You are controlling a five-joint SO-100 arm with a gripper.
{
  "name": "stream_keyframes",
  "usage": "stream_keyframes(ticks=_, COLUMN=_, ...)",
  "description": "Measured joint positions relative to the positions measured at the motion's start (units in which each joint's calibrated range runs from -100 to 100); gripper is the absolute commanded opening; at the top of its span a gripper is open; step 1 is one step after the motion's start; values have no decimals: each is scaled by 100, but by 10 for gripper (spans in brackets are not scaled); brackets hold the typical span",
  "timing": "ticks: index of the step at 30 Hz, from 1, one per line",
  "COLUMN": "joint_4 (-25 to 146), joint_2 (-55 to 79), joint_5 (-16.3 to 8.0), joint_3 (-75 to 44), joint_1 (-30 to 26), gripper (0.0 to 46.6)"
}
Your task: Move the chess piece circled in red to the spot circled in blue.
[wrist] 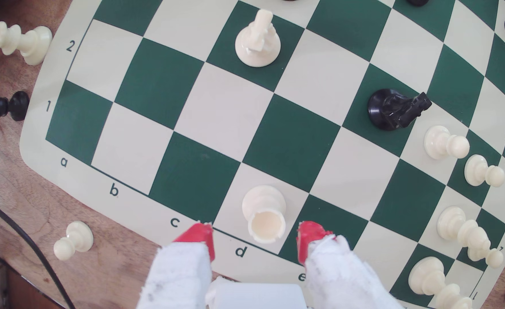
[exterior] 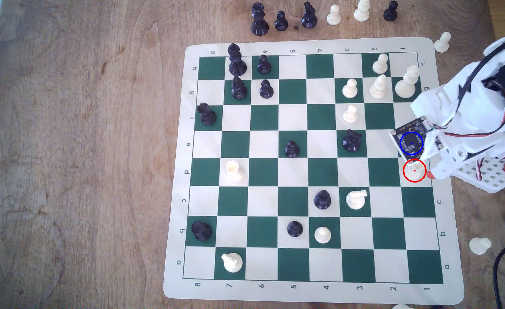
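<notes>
**Rook not yet gripped, move still to come**

You have the gripper [wrist: 255,236] lined up but nothing is done yet. In the wrist view the cream rook [wrist: 264,214] stands upright on its cream square at the mat's edge, above the letter d, and the two red-tipped fingers [wrist: 199,237] sit one on each side of its crown, spread apart with a clear gap to the piece on both sides. No contact shows, so judge the grasp as not begun.

In the exterior view the rook [exterior: 414,170] sits inside the red ring, at the exterior view's right edge of the chess mat [exterior: 292,46], partly covered by the arm. The blue ring falls on the wrist's camera board, which hides the target square [exterior: 394,142] beneath it except for a sliver; that square lies just beside the rook's, one file toward e, and whether it is free cannot be seen here.

What is left for you: close on the rook, lift it, carry it the one square over, set it down and let go
</notes>
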Motion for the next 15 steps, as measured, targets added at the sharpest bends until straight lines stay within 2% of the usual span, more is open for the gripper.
stream_keyframes(ticks=5, joint_4=-120, joint_2=-50, joint_5=0, joint_3=235, joint_1=29, gripper=148)
stream_keyframes(ticks=12, joint_4=-486, joint_2=-50, joint_5=147, joint_3=732, joint_1=74, gripper=151)
stream_keyframes(ticks=15, joint_4=-510, joint_2=-101, joint_5=230, joint_3=831, joint_1=265, gripper=154)
